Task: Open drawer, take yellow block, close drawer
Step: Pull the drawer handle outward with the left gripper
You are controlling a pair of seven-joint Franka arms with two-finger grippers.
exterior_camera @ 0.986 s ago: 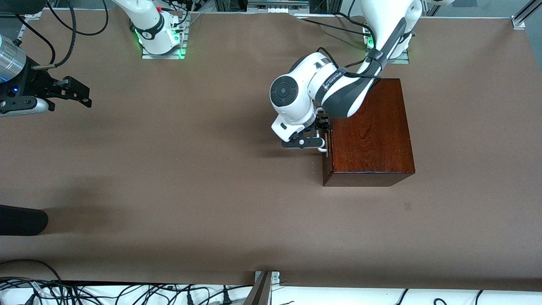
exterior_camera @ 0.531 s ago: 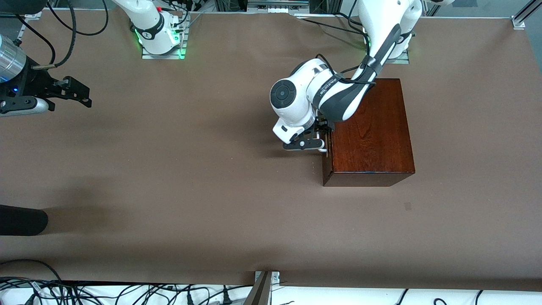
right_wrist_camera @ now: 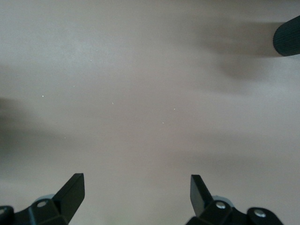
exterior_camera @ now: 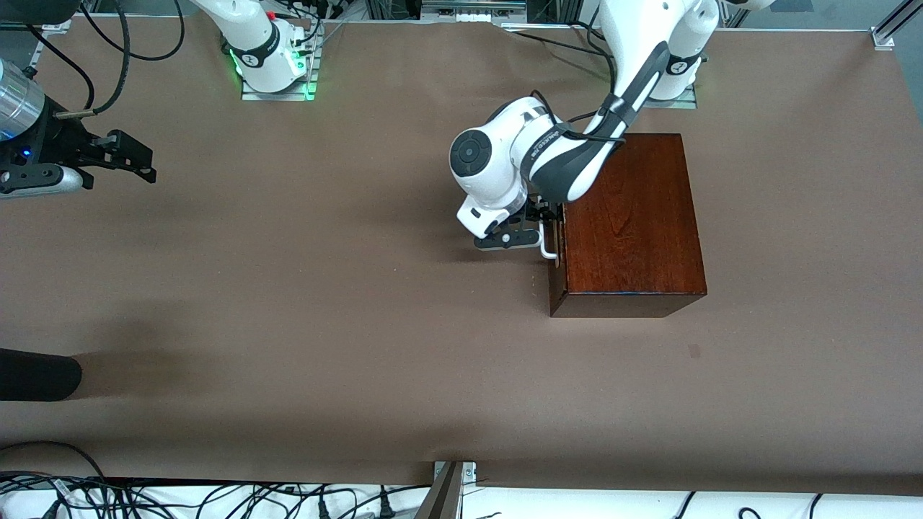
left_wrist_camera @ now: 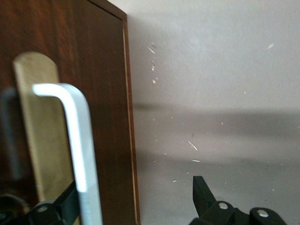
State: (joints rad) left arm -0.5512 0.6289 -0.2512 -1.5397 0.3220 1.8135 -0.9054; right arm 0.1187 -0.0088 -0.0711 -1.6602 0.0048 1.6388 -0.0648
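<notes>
The left gripper (exterior_camera: 539,232) sits in front of the closed drawer (exterior_camera: 554,270) of the wooden box (exterior_camera: 626,223) at the left arm's end of the desk (exterior_camera: 324,303), jaws wide open around the white handle (left_wrist_camera: 84,154) without pinching it, while the right gripper (exterior_camera: 137,164) waits open-jawed and empty over bare desk.

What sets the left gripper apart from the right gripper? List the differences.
1. Place: the left gripper is at the front of the drawer; the right gripper waits over bare table at the right arm's end.
2. Between the fingers: the left gripper straddles the white handle; the right gripper has nothing between its own.
Shared: both are open, and neither holds anything.
</notes>
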